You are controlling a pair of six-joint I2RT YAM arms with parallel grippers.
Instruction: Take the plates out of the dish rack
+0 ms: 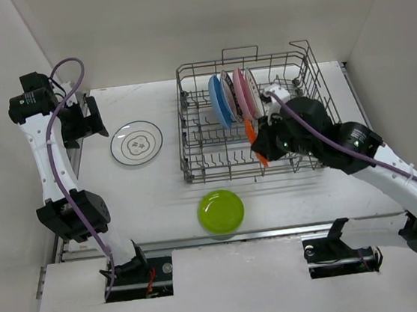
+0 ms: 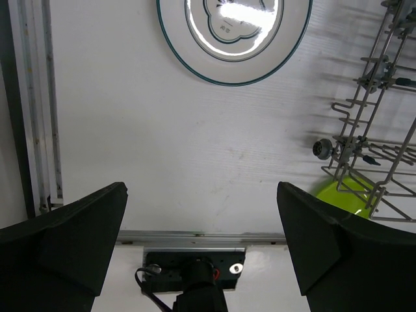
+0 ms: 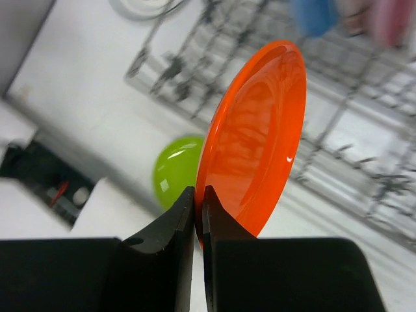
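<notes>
Right gripper [image 3: 198,208]: jaws closed to a narrow slit, clamping the lower rim of the orange plate [image 3: 260,136]. The orange plate stands on edge, tilted slightly, with its concave face toward the wrist camera. In the top view the orange plate [image 1: 250,130] appears as a thin sliver over the near right part of the rack [image 1: 226,175]; whether it touches the wires cannot be determined.

Left gripper [image 2: 201,188]: jaws spread wide, nothing between them. It hangs over the far left part of the desk [image 1: 160,191], well apart from the rack.

Rack: sits on the desk right of centre, toward the far edge. Blue plate [image 1: 219,100] and pink plate [image 1: 242,93] stand upright on edge in its far half, side by side in a row. Further plates stand among them; their colours are pale.

Ringed plate [image 1: 136,142]: white with dark rings, lies flat on the desk left of the rack, apart from it. In the left wrist view the ringed plate [image 2: 234,32] lies ahead of the open jaws.

Green plate [image 1: 221,211]: lies flat on the desk near the near edge, at about its middle, just in front of the rack's near side and not touching it.
</notes>
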